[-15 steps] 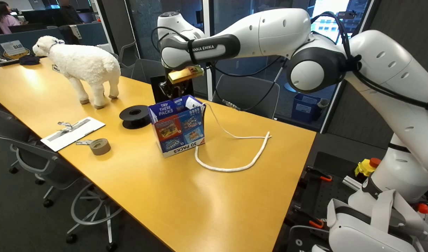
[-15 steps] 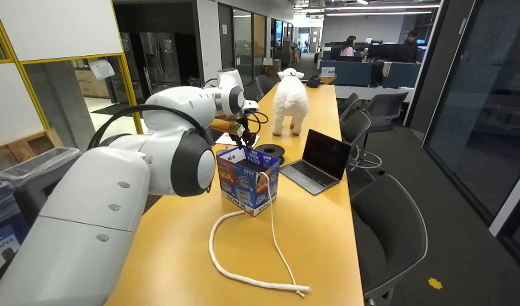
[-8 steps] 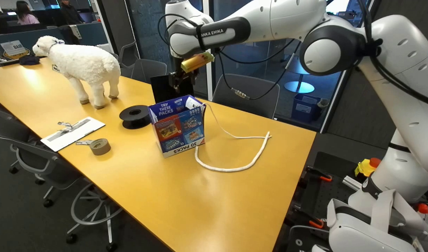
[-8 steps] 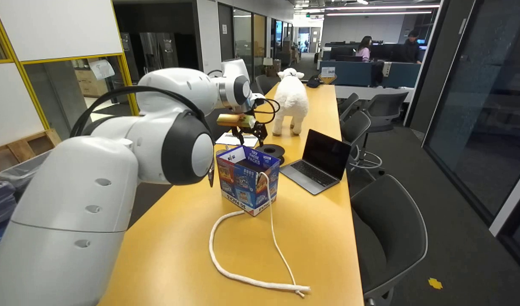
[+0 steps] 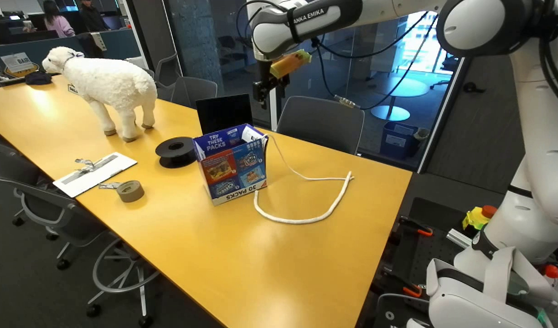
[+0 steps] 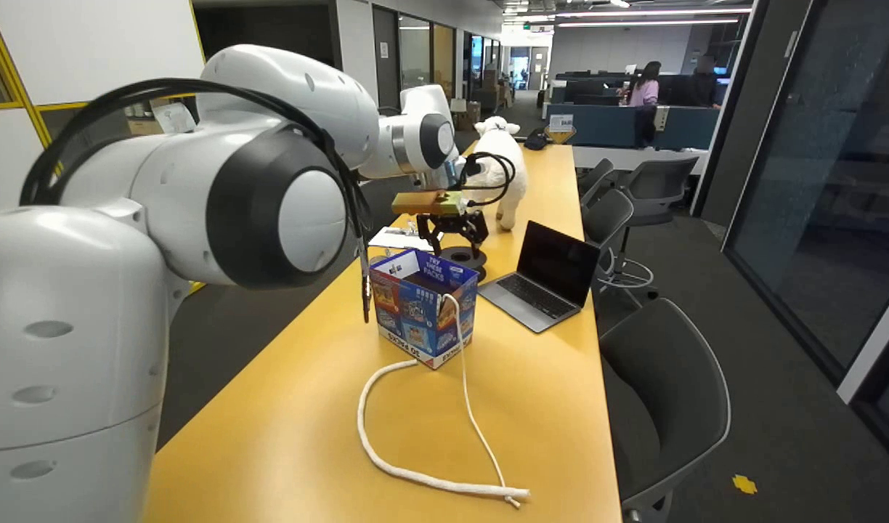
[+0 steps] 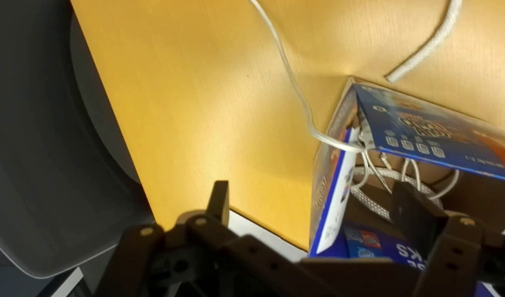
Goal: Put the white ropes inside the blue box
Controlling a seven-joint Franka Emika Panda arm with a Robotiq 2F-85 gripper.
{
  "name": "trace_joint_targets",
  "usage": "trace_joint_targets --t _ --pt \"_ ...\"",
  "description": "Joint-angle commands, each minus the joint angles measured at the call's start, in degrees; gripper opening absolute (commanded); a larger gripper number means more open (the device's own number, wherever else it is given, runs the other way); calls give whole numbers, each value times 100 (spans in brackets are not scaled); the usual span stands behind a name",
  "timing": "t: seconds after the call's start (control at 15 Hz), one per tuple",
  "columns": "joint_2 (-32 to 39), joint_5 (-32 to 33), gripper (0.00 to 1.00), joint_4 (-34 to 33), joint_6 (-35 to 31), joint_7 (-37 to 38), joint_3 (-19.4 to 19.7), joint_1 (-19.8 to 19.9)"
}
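The blue box stands upright on the table, open at the top. White ropes lie coiled inside it, seen in the wrist view. One thin white cord hangs over the box's rim and runs out across the table. There it meets the end of a thick white rope, which curves over the tabletop in front of the box. My gripper is raised above and behind the box in the exterior views, jaws wide apart with nothing held. From the wrist, one finger shows over the table, the opposite one over the box opening.
Beyond the box sit a black spool and an open laptop. A white clipboard and a tape roll lie near the table edge. The toy sheep stands farther along the table; a chair is against it.
My gripper has opened and risen away from the box, moving right in both exterior views. Box and ropes on the table have stayed where they were.
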State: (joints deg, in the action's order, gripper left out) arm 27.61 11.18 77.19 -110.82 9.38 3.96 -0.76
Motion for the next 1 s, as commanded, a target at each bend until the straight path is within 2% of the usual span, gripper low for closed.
trace_joint_targets --t 0.0,0.27,0.53,0.73,0.93 --pt "-757 27 100 1403 -388 -537 15 206" --pt "-1080 98 100 2632 -922 -651 138 431" --pt "-1178 -139 100 3852 -1888 -1498 101 775" --pt "-712 -580 100 4107 -2530 -2323 -35 1009" --pt "-172 -1047 100 4030 -2956 -3165 -315 1184"
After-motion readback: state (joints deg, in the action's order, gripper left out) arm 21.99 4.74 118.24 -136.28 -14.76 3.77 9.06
